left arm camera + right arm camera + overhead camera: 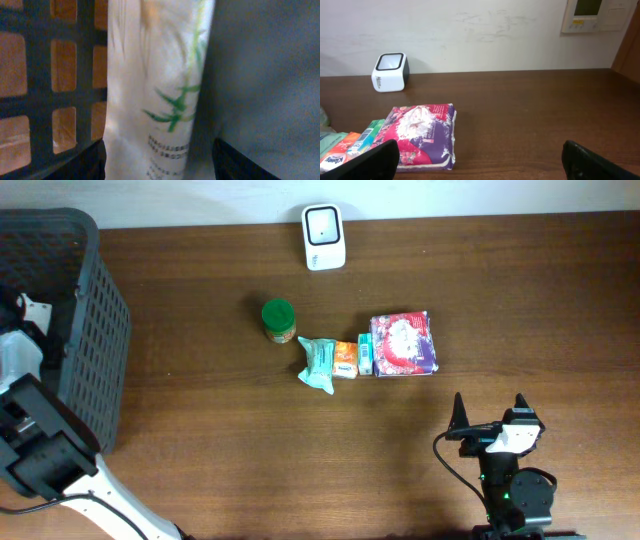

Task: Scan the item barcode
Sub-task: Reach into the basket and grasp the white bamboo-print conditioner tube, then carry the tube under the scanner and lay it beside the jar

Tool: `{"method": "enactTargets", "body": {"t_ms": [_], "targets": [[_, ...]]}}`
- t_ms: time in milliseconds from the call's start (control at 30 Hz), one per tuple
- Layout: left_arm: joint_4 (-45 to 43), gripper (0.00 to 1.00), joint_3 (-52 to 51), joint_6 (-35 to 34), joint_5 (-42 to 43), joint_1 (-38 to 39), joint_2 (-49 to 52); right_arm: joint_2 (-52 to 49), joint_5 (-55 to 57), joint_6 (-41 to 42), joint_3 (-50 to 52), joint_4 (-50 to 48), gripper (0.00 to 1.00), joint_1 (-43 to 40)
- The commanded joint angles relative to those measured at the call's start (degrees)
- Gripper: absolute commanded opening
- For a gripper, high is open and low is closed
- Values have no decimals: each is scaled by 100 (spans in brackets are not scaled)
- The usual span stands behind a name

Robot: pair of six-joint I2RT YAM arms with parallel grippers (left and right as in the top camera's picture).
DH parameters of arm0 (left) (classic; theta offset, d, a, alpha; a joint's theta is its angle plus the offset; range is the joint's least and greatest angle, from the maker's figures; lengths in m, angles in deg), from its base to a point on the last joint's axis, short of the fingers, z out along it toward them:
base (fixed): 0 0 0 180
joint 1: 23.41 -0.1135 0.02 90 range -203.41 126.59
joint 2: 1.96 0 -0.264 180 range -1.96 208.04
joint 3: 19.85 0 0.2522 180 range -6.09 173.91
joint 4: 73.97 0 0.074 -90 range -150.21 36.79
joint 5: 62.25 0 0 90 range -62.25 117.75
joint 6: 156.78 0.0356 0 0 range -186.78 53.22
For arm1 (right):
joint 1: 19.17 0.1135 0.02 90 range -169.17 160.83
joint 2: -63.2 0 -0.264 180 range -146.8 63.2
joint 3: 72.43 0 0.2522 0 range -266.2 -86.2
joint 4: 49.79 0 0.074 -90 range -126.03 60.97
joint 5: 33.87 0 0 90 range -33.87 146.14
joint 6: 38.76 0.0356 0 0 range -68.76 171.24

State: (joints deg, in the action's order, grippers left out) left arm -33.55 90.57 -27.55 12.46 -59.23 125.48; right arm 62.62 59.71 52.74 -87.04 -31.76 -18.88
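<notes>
At the far left, the left gripper (159, 156) was down inside the dark plastic lattice basket (92, 310). Its fingers were spread on either side of a white, glossy soft pouch printed with green leaves and small black text (155, 85). The left finger (85, 162) sat right at the pouch's edge and the right finger (240, 160) stood a little off it, so nothing was pinched yet.

This pouch was probably the item to scan. A good grasp would centre the pouch between the pads and squeeze across its flat faces. The film looked slick and likely to crumple, so the grip should be firm without crushing it, and the printed code should stay uncovered. The barcode itself could not be made out.

To the right, on the brown wood-grain table (200, 470), stood a small round jar with a green lid (279, 320), then a crinkled teal packet (318, 363). The white, rounded box-shaped scanner (323, 237) stood at the table's far edge. Next came a small orange packet (345, 360), a thin teal carton (365, 355) and a shiny purple-and-pink soft pack (403, 343). These last four table items lay touching in a row.

The right gripper (490, 408) hovered nearby, spread wide and empty.
</notes>
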Motion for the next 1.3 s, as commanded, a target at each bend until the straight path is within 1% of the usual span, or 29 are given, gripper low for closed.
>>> {"method": "enactTargets", "body": {"t_ms": [0, 33, 100, 133, 167, 233, 333, 367, 433, 467, 500, 567, 600, 667, 767, 800, 867, 900, 1033, 1067, 1100, 1133, 1167, 1267], "targets": [[63, 50, -9, -142, -79, -264, 382, 37, 9, 31, 52, 15, 98, -33], [63, 42, -9, -245, -76, -289, 380, 37, 9, 31, 52, 15, 99, -33], [168, 20, -9, -258, -4, -302, 380, 37, 9, 31, 52, 15, 98, -33], [262, 11, -9, -275, 184, -291, 369, 37, 9, 31, 52, 15, 98, -33], [328, 7, -9, -417, 295, -269, 361, 37, 9, 31, 52, 15, 98, -33], [516, 0, -7, -1051, 398, -188, 258, 37, 9, 31, 52, 13, 98, -33], [789, 0, -7, -2149, 468, -33, -140, 37, 9, 31, 52, 15, 99, -33], [876, 0, -7, -2258, 632, 0, -302, 37, 9, 31, 52, 15, 98, -33], [1034, 0, -7, -2363, 1421, 98, -826, 37, 9, 31, 52, 15, 98, -33], [1097, 0, -7, -2505, 1961, 157, -1193, 37, 9, 31, 52, 15, 99, -33], [1152, 0, -7, -2900, 2238, 181, -1537, 37, 9, 31, 52, 15, 98, -33], [1198, 0, -7, -3582, 2457, 179, -2072, 37, 9, 31, 52, 15, 98, -33], [1204, 0, -7, -3731, 2868, 181, -2599, 37, 9, 31, 52, 15, 99, -33], [1202, 0, -7, -3755, 3434, 179, -3224, 37, 9, 31, 52, 15, 98, -33], [1204, 0, -7, -4631, 3814, 179, -4236, 37, 9, 31, 52, 15, 99, -33], [1207, 0, -7, -4756, 4103, 181, -4548, 37, 9, 31, 52, 15, 99, -33], [1202, 0, -7, -4756, 4937, 291, -5101, 37, 9, 31, 52, 15, 98, -33], [1202, 0, -7, -4756, 5134, 431, -5276, 37, 9, 31, 52, 15, 99, -33], [1333, 0, -7, -4756, 5195, 1602, -5602, 37, 9, 31, 52, 15, 99, -33], [1547, 0, -9, -4756, 5125, 2065, -5569, 37, 9, 31, 52, 15, 98, -33], [1762, 0, -9, -4756, 5010, 2347, -5523, 37, 9, 31, 52, 15, 99, -33], [2002, 0, -9, -4756, 4813, 2614, -5462, 37, 9, 31, 52, 15, 99, -33], [2369, 0, -9, -4756, 4411, 3003, -5329, 37, 9, 31, 52, 15, 99, -33], [3029, 0, -9, -4760, 3628, 3821, -4885, 37, 9, 31, 52, 15, 98, -33]]}}
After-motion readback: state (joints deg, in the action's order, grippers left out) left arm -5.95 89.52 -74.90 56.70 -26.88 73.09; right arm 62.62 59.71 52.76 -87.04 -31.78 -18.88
